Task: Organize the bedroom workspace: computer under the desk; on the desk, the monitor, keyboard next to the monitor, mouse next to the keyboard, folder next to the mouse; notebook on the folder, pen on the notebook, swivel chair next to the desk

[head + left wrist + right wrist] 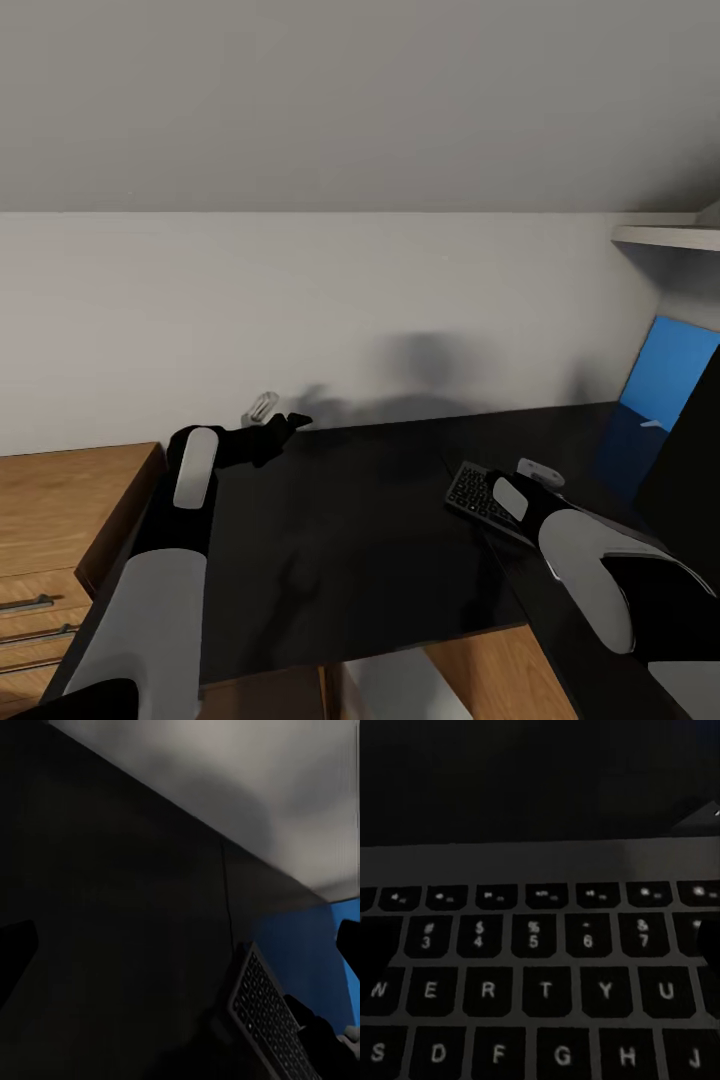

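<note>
The black keyboard [470,492] lies on the black desk [350,540] at the right. My right gripper [488,497] hovers right over its keys [540,990], with dark fingertips [373,952] at both edges of the right wrist view, open. A small light-grey part of my right wrist shows just behind the keyboard. The blue folder [668,378] leans at the far right, next to the black monitor [690,490]. My left gripper [285,425] is over the desk's back left corner near the wall, open and empty. The left wrist view shows the keyboard [266,1020] and folder [311,945].
A wooden chest [60,520] with bar handles adjoins the desk on the left. By the wall shows a small silver-grey part of my left wrist. A white shelf [668,237] juts out at upper right. A light-grey box [400,688] shows below the desk's front edge.
</note>
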